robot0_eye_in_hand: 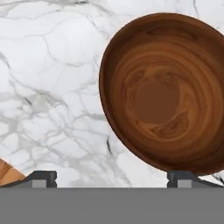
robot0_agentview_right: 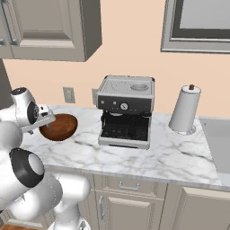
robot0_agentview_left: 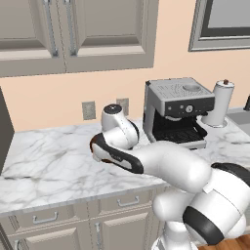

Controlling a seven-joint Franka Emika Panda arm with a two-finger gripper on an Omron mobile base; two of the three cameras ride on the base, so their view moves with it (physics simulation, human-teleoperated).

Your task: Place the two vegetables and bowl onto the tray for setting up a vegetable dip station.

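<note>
Gripper spread wide above the bowl on the marble surface.
Left base view: the white arm folds over the surface (robot0_agentview_left: pixel 53 166), with a coffee machine (robot0_agentview_left: pixel 177 112) and paper towel roll (robot0_agentview_left: pixel 219 104) behind. Right base view: the bowl (robot0_agentview_right: pixel 59 127) stands upright on the surface, left of the coffee machine, right beside the hand. Hand view: the gripper (robot0_eye_in_hand: pixel 112 179) has its fingers far apart, holding nothing; the bowl lies below, toward the right fingertip, and a light wood corner (robot0_eye_in_hand: pixel 8 174) shows at lower left.

A domestic kitchen is showing here: a marble counter (robot0_agentview_right: pixel 175 155) is running over grey drawers (robot0_agentview_left: pixel 46 218), wall cabinets (robot0_agentview_left: pixel 73 34) are hanging above, and an espresso machine (robot0_agentview_right: pixel 126 110) is standing beside a paper towel roll (robot0_agentview_right: pixel 184 110).
</note>
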